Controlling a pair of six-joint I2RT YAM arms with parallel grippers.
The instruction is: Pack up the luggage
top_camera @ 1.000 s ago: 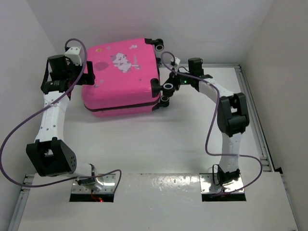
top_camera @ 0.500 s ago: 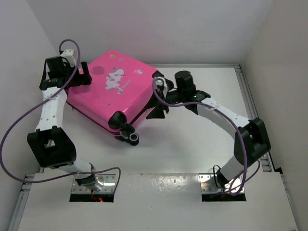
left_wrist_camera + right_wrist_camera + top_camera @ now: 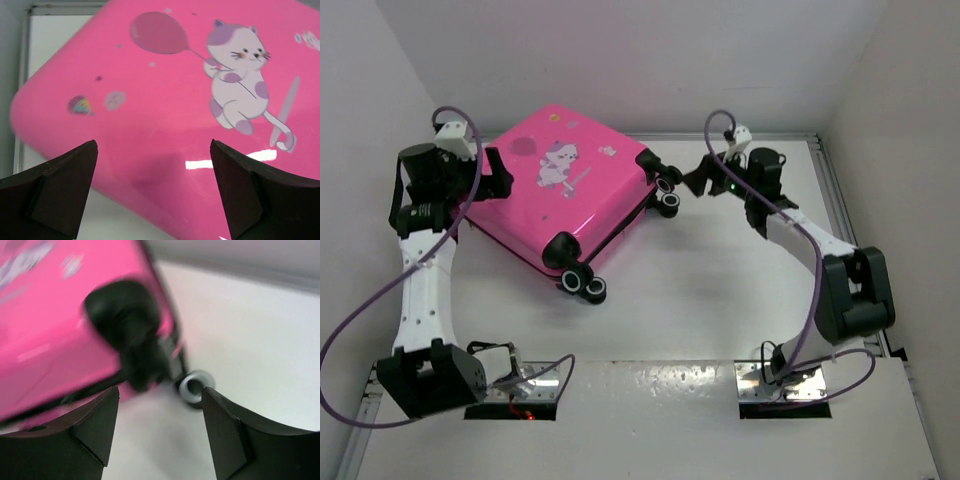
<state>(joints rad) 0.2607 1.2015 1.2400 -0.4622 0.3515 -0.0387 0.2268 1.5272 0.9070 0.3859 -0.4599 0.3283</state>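
Slipping looks like the main danger. The luggage [image 3: 565, 190] has a glossy, rounded shell, and a push from one side only could spin it on the desk [image 3: 720, 290] or roll it on its wheels instead of moving it where it is wanted. A finger could also snag on a wheel housing and tip the case. It appears zipped shut, so packing would call for opening it, and 2 open end effectors have little to grip on that smooth face.

The left end effector [image 3: 152, 145] is spread wide and pinches nothing. Its 2 dark fingers frame the shell below the cat print [image 3: 237, 82], and I cannot tell whether either one touches the surface.

The right end effector [image 3: 160, 390] is also spread and empty. It points at a grey-hubbed wheel [image 3: 192, 386] and stands near it but apart, though that view is blurred.

From above, the case lies printed side up in the upper left of the frame, turned diagonally. The left end effector is at its left corner and the right one is just off its right corner. Its other wheeled corner points toward the lower centre.
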